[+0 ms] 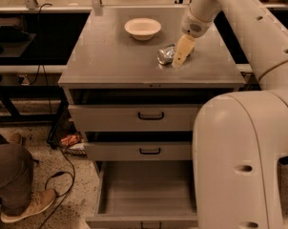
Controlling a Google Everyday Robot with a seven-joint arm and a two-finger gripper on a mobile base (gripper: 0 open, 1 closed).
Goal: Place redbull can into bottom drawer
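Progress: redbull can (166,54) lies on its side on the tabletop (110,63), not yet lifted; bottom drawer (146,190) stands pulled open.
End effector: the end effector (181,58) is down at the can's right side; grip cannot be told.
Room: bowl (142,28) is well behind; the robot's body crowds the drawer's right edge.

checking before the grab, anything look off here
The redbull can lies tipped on its side on the cabinet top, with the gripper right beside it. The bottom drawer stands pulled open, which suits the task.
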